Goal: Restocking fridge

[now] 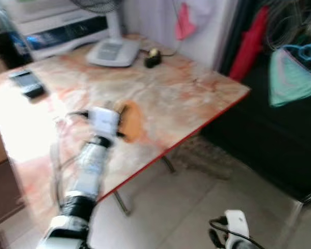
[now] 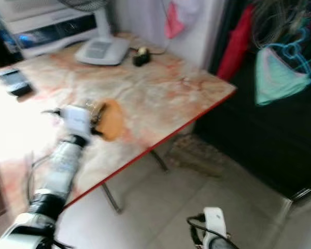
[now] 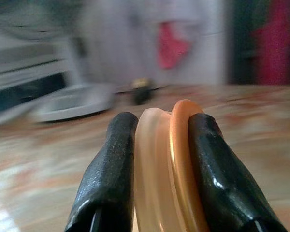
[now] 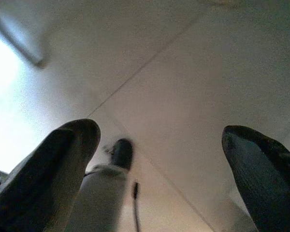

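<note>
Orange lid [image 3: 181,164] pinched with a pale container [image 3: 152,169] between the left tool's [image 3: 159,169] fingers, low over the marbled, red-edged tabletop [image 1: 181,98]. Beyond the tool: fan base [image 1: 113,52], small dark object [image 1: 153,58], phone [image 1: 27,83]. Right tool [image 4: 159,169] spread wide above the tiled floor [image 4: 193,72].

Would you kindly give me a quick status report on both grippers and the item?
Left gripper shut on orange lidded container, over marble table. Right gripper open, idle, high over floor. Phone, fan base farther back on table, not in the way.
</note>
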Robot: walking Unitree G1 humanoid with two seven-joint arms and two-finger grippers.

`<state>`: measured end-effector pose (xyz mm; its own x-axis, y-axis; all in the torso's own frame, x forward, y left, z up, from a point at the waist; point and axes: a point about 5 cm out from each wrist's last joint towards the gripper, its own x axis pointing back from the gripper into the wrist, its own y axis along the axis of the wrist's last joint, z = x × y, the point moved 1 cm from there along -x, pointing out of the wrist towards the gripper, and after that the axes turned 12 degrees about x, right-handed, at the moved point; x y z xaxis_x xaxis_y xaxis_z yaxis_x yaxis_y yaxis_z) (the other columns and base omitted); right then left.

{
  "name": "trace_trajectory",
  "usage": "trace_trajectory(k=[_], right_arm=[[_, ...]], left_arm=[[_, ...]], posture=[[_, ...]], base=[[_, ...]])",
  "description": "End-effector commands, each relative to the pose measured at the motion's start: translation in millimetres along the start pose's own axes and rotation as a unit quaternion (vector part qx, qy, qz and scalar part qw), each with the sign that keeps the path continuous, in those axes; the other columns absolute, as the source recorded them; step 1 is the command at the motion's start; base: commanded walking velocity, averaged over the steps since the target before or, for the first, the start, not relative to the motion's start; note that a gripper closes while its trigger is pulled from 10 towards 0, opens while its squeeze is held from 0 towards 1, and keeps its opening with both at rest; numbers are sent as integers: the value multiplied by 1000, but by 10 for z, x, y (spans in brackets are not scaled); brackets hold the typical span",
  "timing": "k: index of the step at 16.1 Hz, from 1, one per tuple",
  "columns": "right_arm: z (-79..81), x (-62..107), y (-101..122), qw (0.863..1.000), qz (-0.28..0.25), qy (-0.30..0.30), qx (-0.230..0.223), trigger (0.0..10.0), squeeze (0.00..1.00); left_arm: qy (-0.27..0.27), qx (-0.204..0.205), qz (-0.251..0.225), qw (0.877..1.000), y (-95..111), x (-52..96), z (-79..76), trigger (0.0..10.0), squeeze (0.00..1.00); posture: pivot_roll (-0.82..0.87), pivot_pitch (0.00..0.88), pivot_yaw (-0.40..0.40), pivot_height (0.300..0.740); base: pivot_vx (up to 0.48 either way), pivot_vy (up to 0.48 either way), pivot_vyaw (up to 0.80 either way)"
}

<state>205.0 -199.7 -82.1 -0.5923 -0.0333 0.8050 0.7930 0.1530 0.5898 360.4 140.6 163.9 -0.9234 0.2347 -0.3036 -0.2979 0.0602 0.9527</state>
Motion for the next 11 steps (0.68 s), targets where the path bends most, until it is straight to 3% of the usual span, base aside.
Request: trace_trajectory(k=[1, 11], right_arm=[[39, -2, -28, 1000, 6, 3, 2, 10000, 0], [55, -3, -37, 1000, 7, 7, 0, 10000, 0]], left_arm=[[-3, -21, -7, 1000, 61, -16, 57, 10000, 0], [-7, -21, -5, 1000, 51, -11, 56, 10000, 0]], posture=[[55, 0, 0, 740], [51, 0, 3, 740]], base=[[0, 0, -800], [0, 0, -800]])
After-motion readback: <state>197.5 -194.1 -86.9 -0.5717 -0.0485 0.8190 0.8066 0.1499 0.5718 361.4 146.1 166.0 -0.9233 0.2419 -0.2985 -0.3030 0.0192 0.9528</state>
